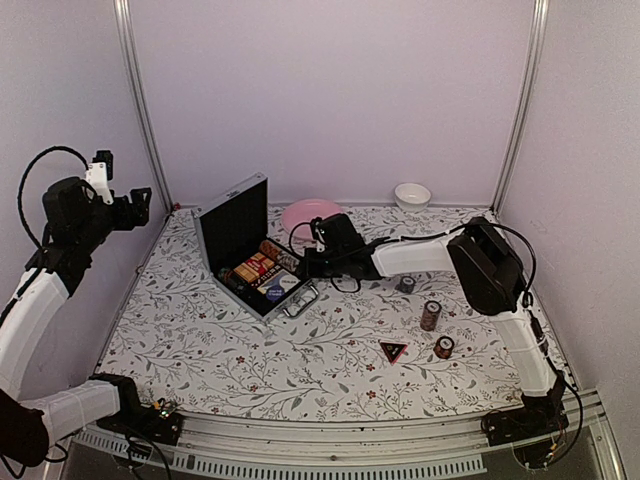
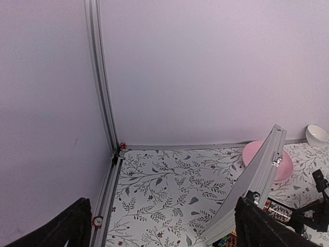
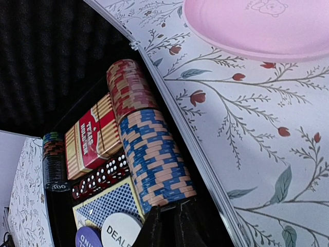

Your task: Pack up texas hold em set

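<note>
R gripper [image 3: 169, 222]: fingers pinched narrow, tips nearly meeting, nothing visible btwn them; the tips sit inside the open case [image 1: 262, 268], at the near end of the blue chip stack [image 3: 154, 159], touching or just short of it, can't tell which; straight ahead, the red chip stack [image 3: 128, 85] lies end to end with the blue one in the same trough; to one side of the tips a white dealer button [image 3: 121, 230], then a blue deck [image 3: 110, 205], a row of dice [image 3: 100, 177] and the red card deck [image 3: 95, 136]; a dark chip stack [image 3: 53, 159] lies furthest across the tray; on the other side, over the case rim, floral cloth [image 1: 250, 350] and the pink plate [image 3: 257, 25], not part of the set.

Back along the R arm, three loose stacks on the cloth: a dark one [image 1: 406, 284] near the forearm, two more [image 1: 430, 315] [image 1: 443, 347] by the elbow; the triangle [image 1: 392, 350] just beside those.

L gripper [image 1: 138, 205]: raised, well apart from the case, jaws spread wide, empty.

Step, prob.: seating the blue stack in its slot. Next, prob.: back out of the case, open up, fetch the nearest loose stack; the grip must span the whole cylinder or chips may spill; triangle after, then the lid shut, prob. an L-arm job.
</note>
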You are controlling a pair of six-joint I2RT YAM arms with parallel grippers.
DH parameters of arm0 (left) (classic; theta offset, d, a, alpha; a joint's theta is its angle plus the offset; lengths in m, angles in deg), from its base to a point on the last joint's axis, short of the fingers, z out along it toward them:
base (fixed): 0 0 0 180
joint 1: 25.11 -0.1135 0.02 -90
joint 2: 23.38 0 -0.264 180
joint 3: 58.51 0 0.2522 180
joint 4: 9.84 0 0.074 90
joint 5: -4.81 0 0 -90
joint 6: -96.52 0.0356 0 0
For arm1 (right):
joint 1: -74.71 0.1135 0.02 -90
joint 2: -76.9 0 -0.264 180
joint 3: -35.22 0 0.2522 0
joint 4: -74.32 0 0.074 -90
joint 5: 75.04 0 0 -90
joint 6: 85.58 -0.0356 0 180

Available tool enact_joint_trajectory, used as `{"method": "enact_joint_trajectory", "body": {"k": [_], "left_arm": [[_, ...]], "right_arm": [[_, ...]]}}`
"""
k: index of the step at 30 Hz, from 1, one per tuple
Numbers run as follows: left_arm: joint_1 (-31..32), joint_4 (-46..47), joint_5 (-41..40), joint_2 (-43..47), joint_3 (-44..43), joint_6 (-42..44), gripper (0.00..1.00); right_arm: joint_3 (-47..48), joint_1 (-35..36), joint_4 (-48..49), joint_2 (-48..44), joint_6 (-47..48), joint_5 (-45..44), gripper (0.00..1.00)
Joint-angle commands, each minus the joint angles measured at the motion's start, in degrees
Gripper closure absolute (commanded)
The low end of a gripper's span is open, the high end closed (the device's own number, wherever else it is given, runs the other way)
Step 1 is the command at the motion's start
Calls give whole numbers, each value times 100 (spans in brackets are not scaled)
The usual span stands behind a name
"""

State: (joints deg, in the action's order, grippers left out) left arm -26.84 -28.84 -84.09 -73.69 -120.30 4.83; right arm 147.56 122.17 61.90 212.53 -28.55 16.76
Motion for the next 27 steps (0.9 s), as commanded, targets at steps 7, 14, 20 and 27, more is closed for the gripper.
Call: {"method": "enact_joint_trajectory", "body": {"k": [7, 14, 20, 27], "left_arm": [[59, 93, 68, -85, 31, 23, 3], [59, 98, 41, -82, 31, 28, 3], [55, 101, -74, 14, 46, 33, 3], [58, 97, -107, 90, 9, -34, 3]], "right_arm": [[705, 3, 17, 735, 191, -17, 90], [513, 2, -20, 219, 340, -195, 84], [-501, -61, 16, -1271, 892, -732, 64], [-1952, -335, -874, -3279, 1276, -1116, 41]]}}
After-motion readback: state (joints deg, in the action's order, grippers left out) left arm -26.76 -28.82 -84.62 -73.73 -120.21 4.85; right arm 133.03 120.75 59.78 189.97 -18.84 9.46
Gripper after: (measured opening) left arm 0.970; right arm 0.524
